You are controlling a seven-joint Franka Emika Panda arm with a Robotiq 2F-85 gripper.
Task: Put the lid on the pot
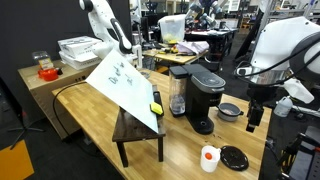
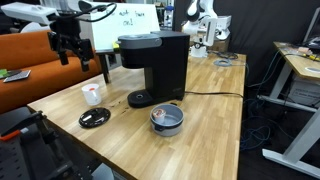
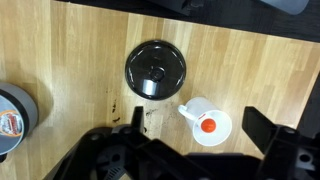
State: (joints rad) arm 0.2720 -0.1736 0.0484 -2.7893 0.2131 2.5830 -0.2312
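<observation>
The lid (image 3: 155, 69) is a flat black disc with a small centre knob, lying on the wooden table; it shows in both exterior views (image 1: 234, 157) (image 2: 96, 117). The pot (image 1: 230, 111) (image 2: 166, 119) is small and silver-grey. It stands uncovered next to the black coffee machine and shows at the left edge of the wrist view (image 3: 12, 115). My gripper (image 1: 255, 112) (image 2: 70, 45) hangs open and empty high above the table. In the wrist view its fingers (image 3: 200, 125) frame the area just below the lid.
A small white cup with a small red ball in it stands close to the lid, under my open fingers. The black coffee machine (image 1: 205, 95) (image 2: 150, 65) stands mid-table with a cable behind it. The table edge is near the lid.
</observation>
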